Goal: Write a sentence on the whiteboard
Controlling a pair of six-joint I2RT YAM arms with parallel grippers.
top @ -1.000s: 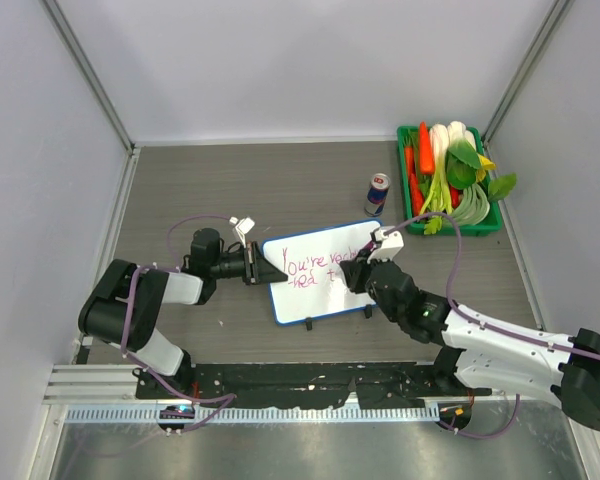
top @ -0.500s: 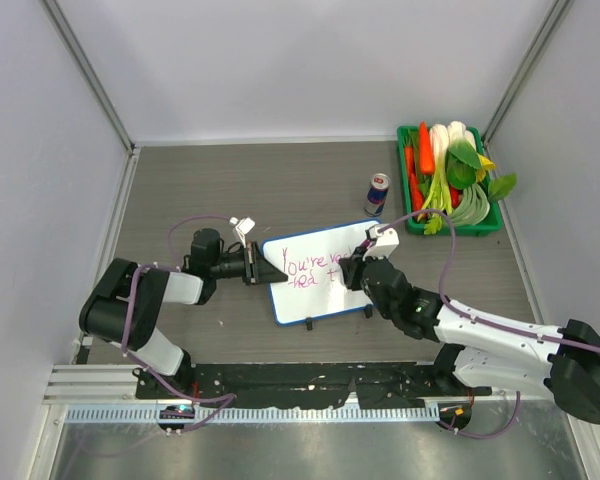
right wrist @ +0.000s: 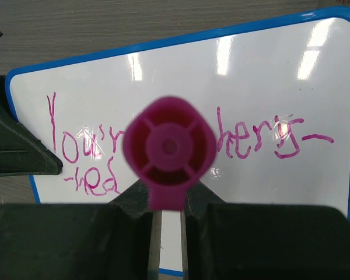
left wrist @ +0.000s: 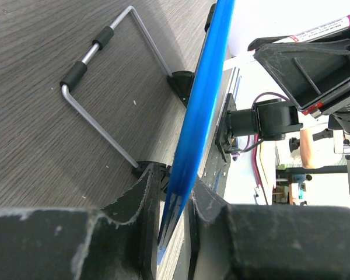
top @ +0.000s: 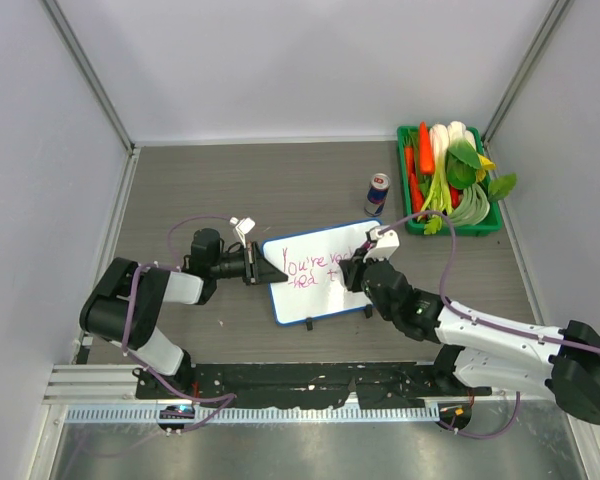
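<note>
The whiteboard (top: 315,285) with a blue rim lies tilted at mid-table. It carries the sentence (top: 315,268) in reddish-pink letters, two slanted lines starting "You're"; the right wrist view shows it larger (right wrist: 256,140). My left gripper (top: 263,270) is shut on the board's left blue edge (left wrist: 192,146). My right gripper (top: 357,270) is shut on a pink marker (right wrist: 169,151), which stands over the board's right half and hides the middle letters. The marker's tip is hidden.
A green tray (top: 492,226) of vegetables stands at the back right. A drink can (top: 377,194) stands behind the board. The board's wire stand (left wrist: 105,99) shows in the left wrist view.
My right gripper with the marker shifted slightly left along the board's right half, then held. The left arm and the board have not moved.
</note>
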